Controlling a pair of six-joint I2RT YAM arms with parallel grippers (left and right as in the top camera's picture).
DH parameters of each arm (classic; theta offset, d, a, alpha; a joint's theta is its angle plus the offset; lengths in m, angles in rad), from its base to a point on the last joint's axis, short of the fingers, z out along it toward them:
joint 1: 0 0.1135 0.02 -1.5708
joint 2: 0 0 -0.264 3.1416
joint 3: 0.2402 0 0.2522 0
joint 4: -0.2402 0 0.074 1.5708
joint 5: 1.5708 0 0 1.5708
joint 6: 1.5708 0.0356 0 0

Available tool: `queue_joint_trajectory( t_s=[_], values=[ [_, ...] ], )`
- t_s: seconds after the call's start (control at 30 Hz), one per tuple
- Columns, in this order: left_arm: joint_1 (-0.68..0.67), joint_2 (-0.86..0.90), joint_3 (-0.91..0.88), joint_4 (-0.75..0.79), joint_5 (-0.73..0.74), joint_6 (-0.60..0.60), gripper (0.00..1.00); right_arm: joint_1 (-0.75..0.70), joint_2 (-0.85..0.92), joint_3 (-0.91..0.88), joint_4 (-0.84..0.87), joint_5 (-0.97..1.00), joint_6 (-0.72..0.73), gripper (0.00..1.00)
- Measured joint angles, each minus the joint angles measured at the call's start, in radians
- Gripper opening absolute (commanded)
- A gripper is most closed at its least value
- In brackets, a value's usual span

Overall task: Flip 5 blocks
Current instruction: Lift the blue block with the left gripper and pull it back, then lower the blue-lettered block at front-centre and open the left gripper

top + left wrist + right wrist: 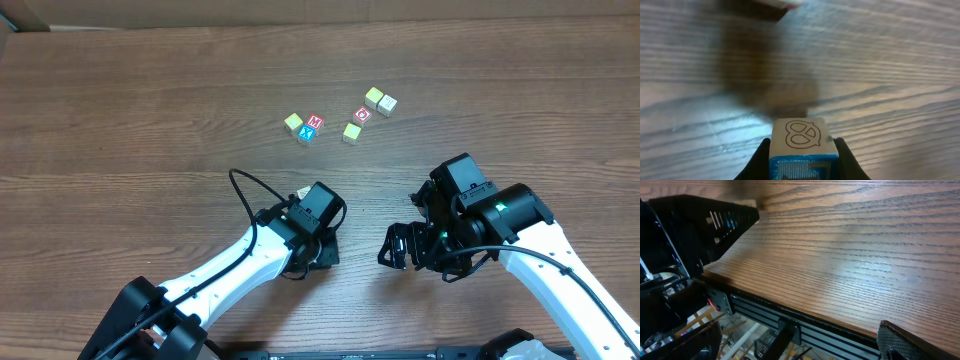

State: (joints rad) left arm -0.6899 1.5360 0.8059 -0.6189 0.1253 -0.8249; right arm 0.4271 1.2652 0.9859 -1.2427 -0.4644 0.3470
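Left wrist view alone shows the held block (pixel 802 137) close up: the left claw (pixel 802 152) grips its sides, cream pretzel-outline face up, blue face toward the camera, a cube with no long axis. Overhead adds the other blocks (pixel 352 132) in a loose row farther out on the tabletop (pixel 150 80), one red face reading M, and the right claw (pixel 400 245) spread wide, empty, near the front edge.
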Motion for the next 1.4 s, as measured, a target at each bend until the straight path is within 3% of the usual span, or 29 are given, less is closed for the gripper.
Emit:
queue_joint_trajectory(
  t_s=[0.27,0.67,1.0,1.4],
  values=[
    [0.000,0.000,0.000,0.043,-0.030,0.027,0.22,0.000,0.000,0.000,-0.007,0.000,0.000,1.00],
    [0.000,0.066,0.000,0.093,-0.036,0.126,0.25,0.000,0.000,0.000,-0.022,0.000,0.000,1.00],
    [0.000,0.082,0.000,0.112,-0.035,0.145,0.51,0.000,0.000,0.000,-0.026,0.000,0.000,1.00],
    [0.000,0.082,0.011,0.106,-0.025,0.156,0.49,0.000,0.000,0.000,-0.026,0.000,0.000,1.00]
  ],
)
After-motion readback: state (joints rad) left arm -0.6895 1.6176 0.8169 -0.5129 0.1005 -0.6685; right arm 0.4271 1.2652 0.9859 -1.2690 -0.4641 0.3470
